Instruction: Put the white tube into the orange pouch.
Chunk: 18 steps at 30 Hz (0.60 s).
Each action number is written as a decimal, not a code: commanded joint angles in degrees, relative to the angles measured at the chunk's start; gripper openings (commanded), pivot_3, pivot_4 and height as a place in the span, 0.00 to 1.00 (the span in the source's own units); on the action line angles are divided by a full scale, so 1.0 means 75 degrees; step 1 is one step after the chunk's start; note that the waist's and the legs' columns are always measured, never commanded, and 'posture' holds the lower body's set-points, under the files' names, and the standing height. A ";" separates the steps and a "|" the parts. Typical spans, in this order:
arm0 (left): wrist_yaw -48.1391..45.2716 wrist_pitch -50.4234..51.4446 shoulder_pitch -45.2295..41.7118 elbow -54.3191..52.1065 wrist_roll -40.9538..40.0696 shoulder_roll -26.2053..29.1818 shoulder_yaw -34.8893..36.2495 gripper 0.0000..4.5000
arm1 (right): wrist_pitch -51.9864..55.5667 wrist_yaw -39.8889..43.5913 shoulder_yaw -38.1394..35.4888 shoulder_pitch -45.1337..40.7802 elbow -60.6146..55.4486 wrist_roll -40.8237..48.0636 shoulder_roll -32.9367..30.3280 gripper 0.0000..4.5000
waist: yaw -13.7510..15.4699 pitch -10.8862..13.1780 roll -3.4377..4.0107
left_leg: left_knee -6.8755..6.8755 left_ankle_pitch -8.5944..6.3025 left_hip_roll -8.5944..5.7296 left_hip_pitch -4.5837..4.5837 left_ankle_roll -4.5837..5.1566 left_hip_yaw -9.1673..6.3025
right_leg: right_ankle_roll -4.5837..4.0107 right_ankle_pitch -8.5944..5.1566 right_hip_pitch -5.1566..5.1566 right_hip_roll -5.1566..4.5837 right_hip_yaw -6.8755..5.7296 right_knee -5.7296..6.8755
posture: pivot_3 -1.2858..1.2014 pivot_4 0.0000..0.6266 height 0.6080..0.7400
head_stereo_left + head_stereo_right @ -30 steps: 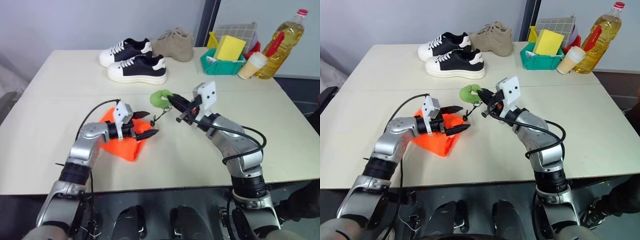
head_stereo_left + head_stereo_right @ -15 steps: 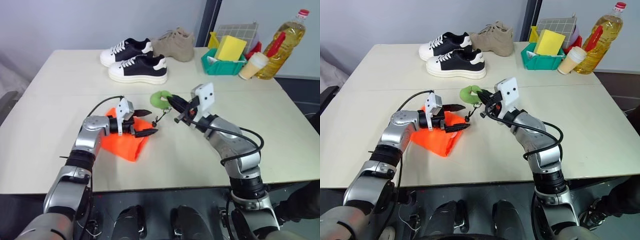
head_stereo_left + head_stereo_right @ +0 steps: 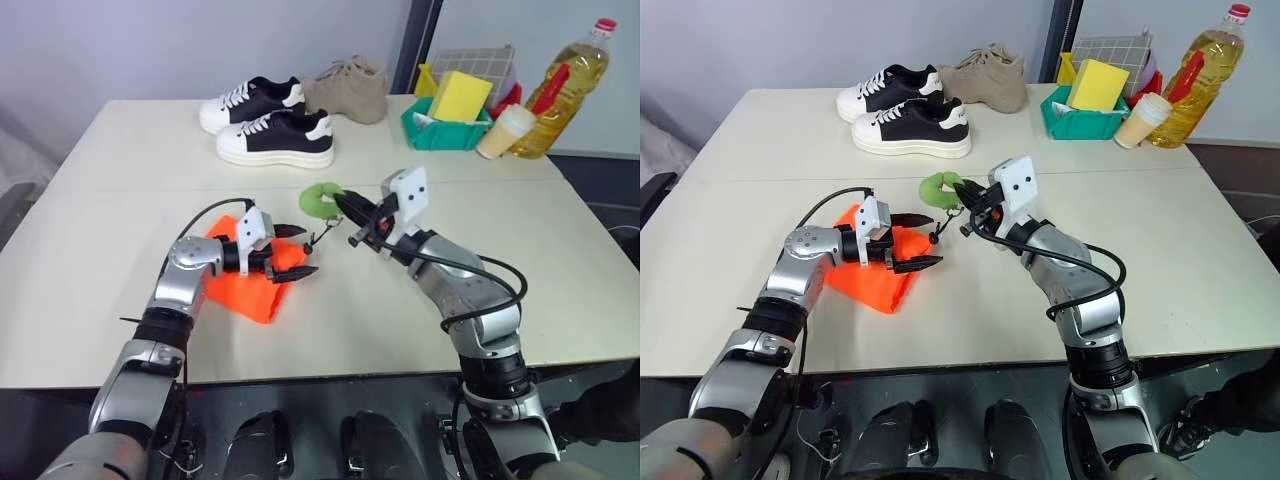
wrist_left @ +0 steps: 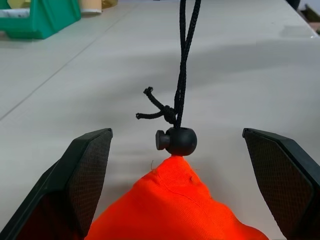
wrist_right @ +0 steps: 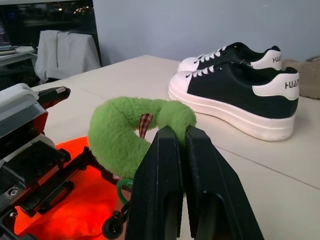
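Observation:
The orange pouch [image 3: 252, 285] is partly lifted off the table near its middle left. Its dark cord [image 4: 181, 75] rises taut from a black round toggle [image 4: 179, 140] at the pouch's tip. My left gripper [image 3: 305, 250] is open, one finger [image 4: 90, 165] on either side of that tip, touching nothing. Just to the right, raised above the table, my right gripper [image 3: 342, 200] is shut on the end of a green plush curl, its fingers [image 5: 165, 165] pressed together. The cord hangs from this curl [image 5: 130, 130]. The white tube is out of view.
A pair of black-and-white sneakers [image 3: 270, 125] and a beige shoe [image 3: 348, 88] stand at the back. At the back right are a green bin [image 3: 440, 130] with a yellow sponge, a beige cup [image 3: 505, 130] and a tall oil bottle [image 3: 565, 85].
My left gripper has rolled a little about its own axis and its elbow has shifted; it stays open over the pouch's tip. The right gripper and the pouch have not moved.

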 commanded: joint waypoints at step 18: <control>0.0152 0.0203 -0.0123 -0.0132 0.0178 0.0097 -0.0086 0.05 | -0.0158 -0.0057 0.0016 -0.0063 -0.0403 0.0038 0.0021 0.00 | -0.0001 0.0000 0.0000 | 0.0023 -0.0001 0.0003 -0.0001 0.0002 -0.0003 | 0.0000 0.0000 0.0000 0.0000 -0.0001 0.0021 | 0.52 0.24 1.00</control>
